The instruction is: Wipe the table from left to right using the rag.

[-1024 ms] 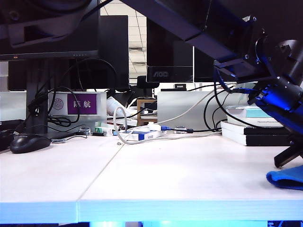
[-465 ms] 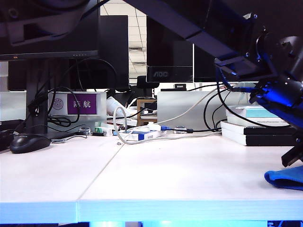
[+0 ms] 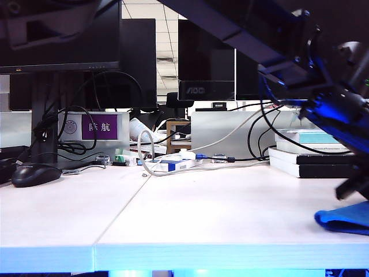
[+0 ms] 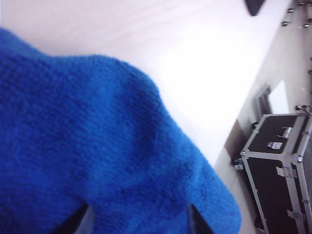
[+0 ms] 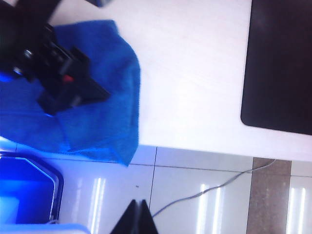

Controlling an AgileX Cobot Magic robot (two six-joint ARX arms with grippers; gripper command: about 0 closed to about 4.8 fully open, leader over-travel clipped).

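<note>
Lifting clear suits the left gripper [image 4: 139,222], jaws wide over rag [image 3: 343,220] at table's [image 3: 219,213] 4 o'clock edge; right gripper [image 5: 138,217] shut, empty.

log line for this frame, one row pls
rag: on table, far right, overhanging the edge | left gripper: open, over rag | right gripper: shut, off table | mouse: far left
</note>
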